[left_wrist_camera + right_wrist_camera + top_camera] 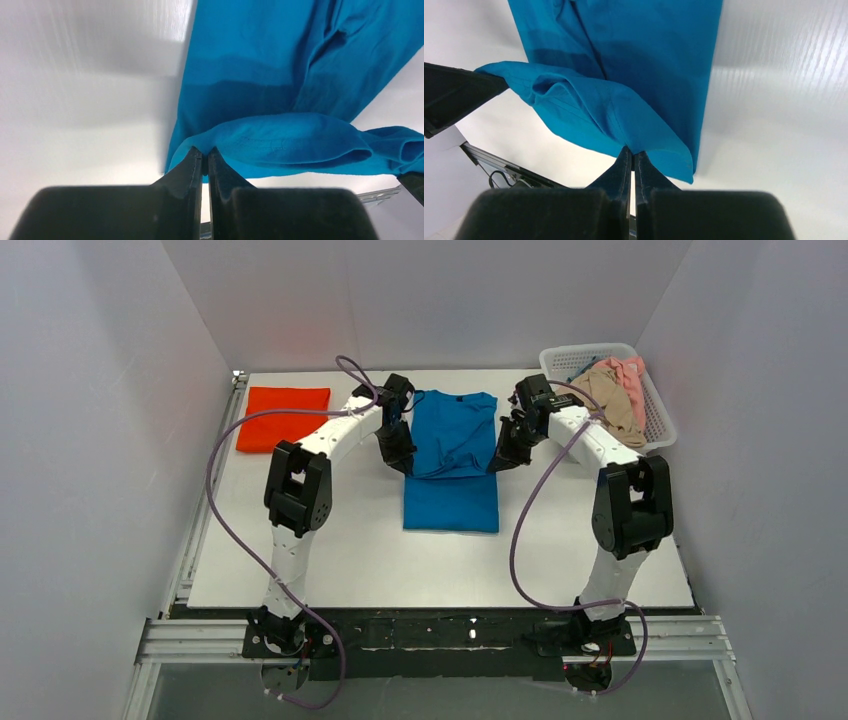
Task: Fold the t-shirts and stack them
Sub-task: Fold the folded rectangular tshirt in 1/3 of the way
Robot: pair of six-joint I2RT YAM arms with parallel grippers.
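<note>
Both claws have a grip on the blue shirt, middle of the table

The blue shirt lies in the middle of the table with its long axis running near to far, and I can't tell which end is the neck. The left claw is pressed together on a bunched fold at the shirt's left edge, and the wrist view shows cloth pinched right at the tips. The right claw does the same on the right edge, so a fold of the shirt hangs between them above the flat part. A folded orange-red shirt sits at the far left. At the far right, a beige shirt and a pink shirt are piled in the basket.
</note>
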